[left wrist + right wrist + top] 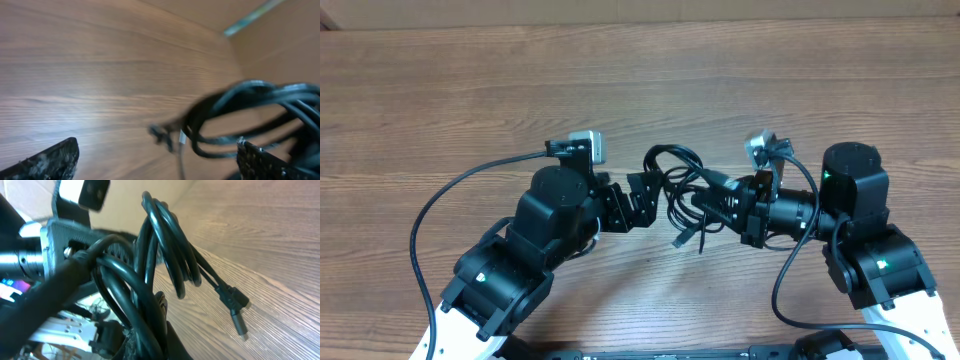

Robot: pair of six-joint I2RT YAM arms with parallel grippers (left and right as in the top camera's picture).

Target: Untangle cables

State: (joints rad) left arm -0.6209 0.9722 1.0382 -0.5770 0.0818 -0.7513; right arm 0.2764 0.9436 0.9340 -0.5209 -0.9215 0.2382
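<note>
The right jaws are pressed together on the thin black cables with small plug tips (680,190). The right wrist view shows this best: the cables (160,240) rise from the bottom centre, where the jaws sit, and hide the fingertips themselves. The left jaws stand spread wide. In the left wrist view their two dark fingers (50,161) sit at opposite bottom corners, and a blurred loop of the cables (260,91) arches past the right-hand one. Whether it touches that finger cannot be told. Only the overhead view shows the whole arrangement: the bundle sits between the two jaws, which face each other over the middle of the brown wood-grain desk (470,90). Its long axis runs from a rounded loop on the far side towards the robot, where two loose plug ends (680,240) point at the near edge. The right wrist view shows one rectangular plug (235,302) in detail, dangling with its tip angled down at the desk (280,240), while the left wrist view gives only a small blurred plug (162,134). Further out, the overhead shows the black left arm (555,215), the black right arm (850,200) and a thicker black wire (425,215) curving off the left arm.
</note>
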